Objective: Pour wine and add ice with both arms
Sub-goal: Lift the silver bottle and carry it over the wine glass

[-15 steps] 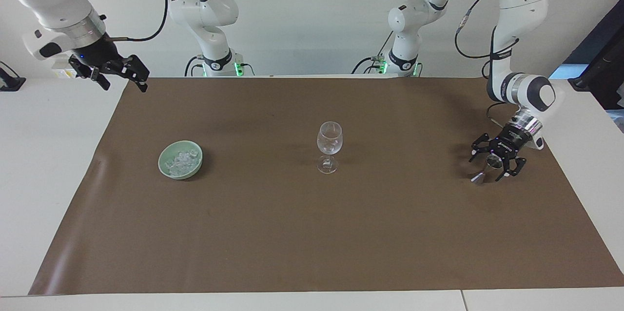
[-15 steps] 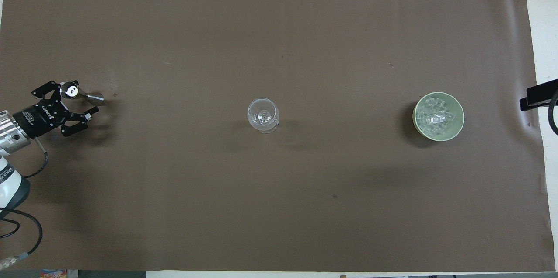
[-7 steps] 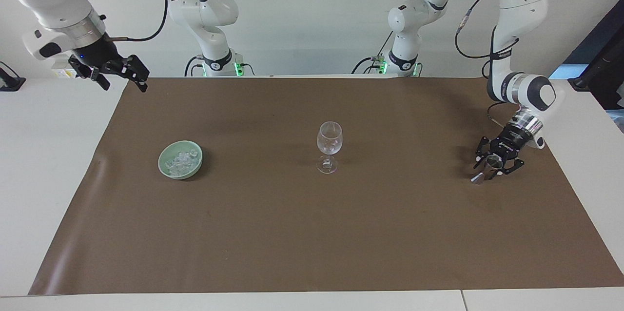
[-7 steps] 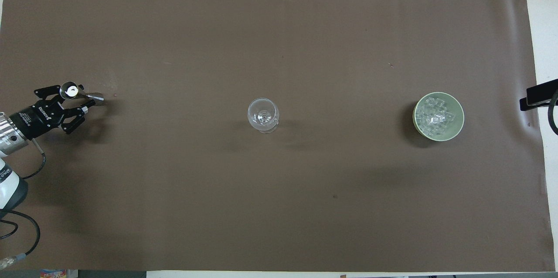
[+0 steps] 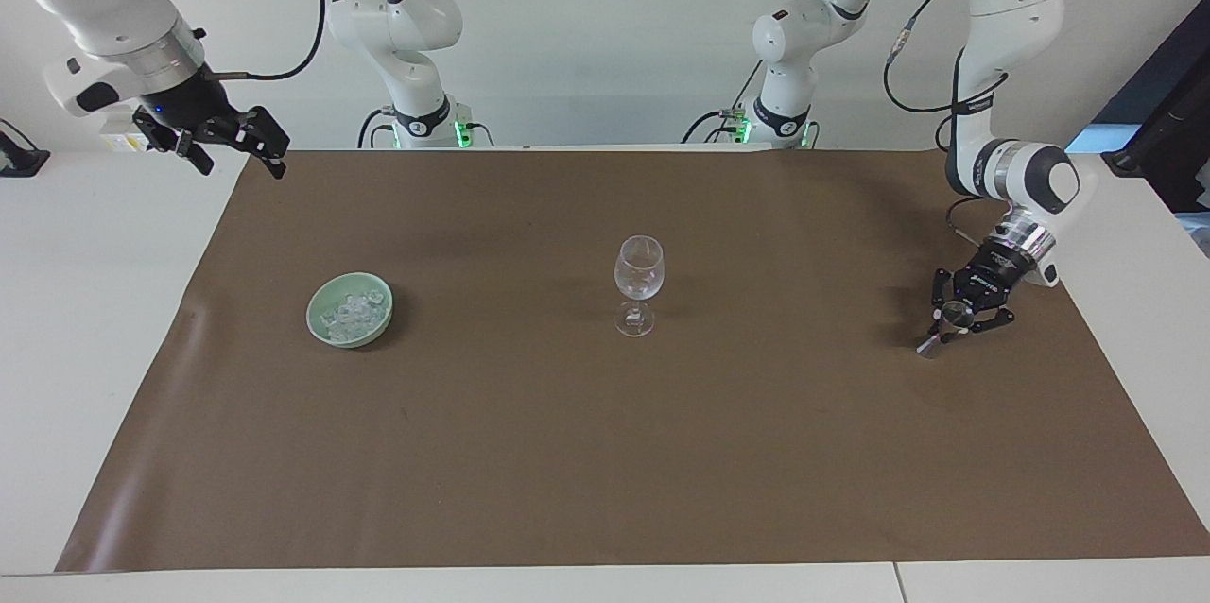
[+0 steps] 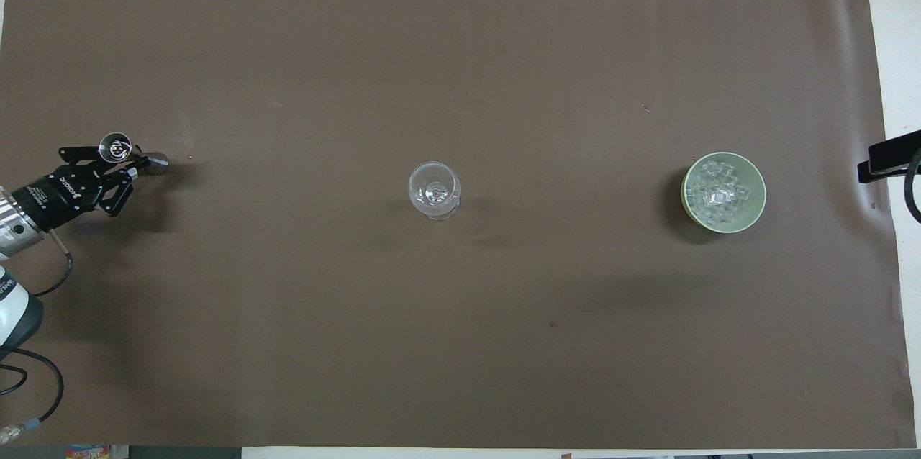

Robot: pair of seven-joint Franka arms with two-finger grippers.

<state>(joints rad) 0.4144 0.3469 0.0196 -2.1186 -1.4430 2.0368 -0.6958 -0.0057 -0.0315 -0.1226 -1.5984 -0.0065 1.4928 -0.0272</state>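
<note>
Ice (image 5: 351, 313) is being kept in a green bowl (image 5: 376, 329) toward the right arm's end, while a small metal cup (image 5: 948, 323) is being gripped by the left gripper (image 5: 957, 323), the right gripper (image 5: 232, 149) being held wide and waiting.

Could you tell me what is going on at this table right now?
The left gripper is down at the left arm's end of the brown mat, shut on a small metal cup that looks like a jigger. The wine glass stands alone mid-mat, apparently empty. The ice sits heaped in a green bowl toward the right arm's end. The right gripper waits open in the air above the mat's corner.
</note>
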